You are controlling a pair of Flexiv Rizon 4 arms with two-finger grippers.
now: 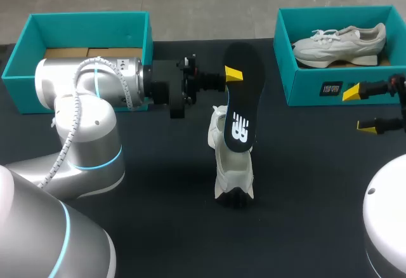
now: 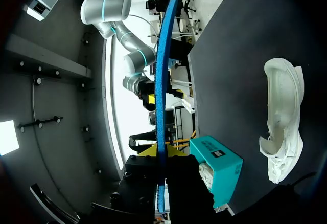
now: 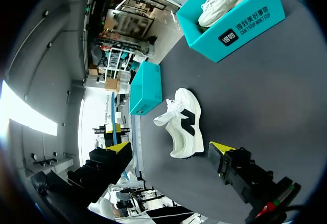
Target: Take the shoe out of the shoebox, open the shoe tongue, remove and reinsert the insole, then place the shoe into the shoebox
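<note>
My left gripper [image 1: 232,75] is shut on the edge of a black-topped, blue-bottomed insole [image 1: 243,103] and holds it in the air over the table's middle. In the left wrist view the insole [image 2: 162,75] shows edge-on between the yellow fingertips [image 2: 148,151]. Under it a white shoe [image 1: 231,164] stands upright on the black table, also visible as the shoe [image 2: 283,119] and the shoe [image 3: 183,124]. At the back right stands the teal shoebox [image 1: 314,81]. My right gripper [image 1: 360,108] hangs open and empty by the box's near right side, well away from the shoe.
A second white shoe [image 1: 339,43] lies inside the right shoebox [image 3: 240,27]. Another teal box [image 1: 38,37] stands at the back left, behind my left arm [image 1: 95,84]. It appears again as the teal box [image 3: 145,88].
</note>
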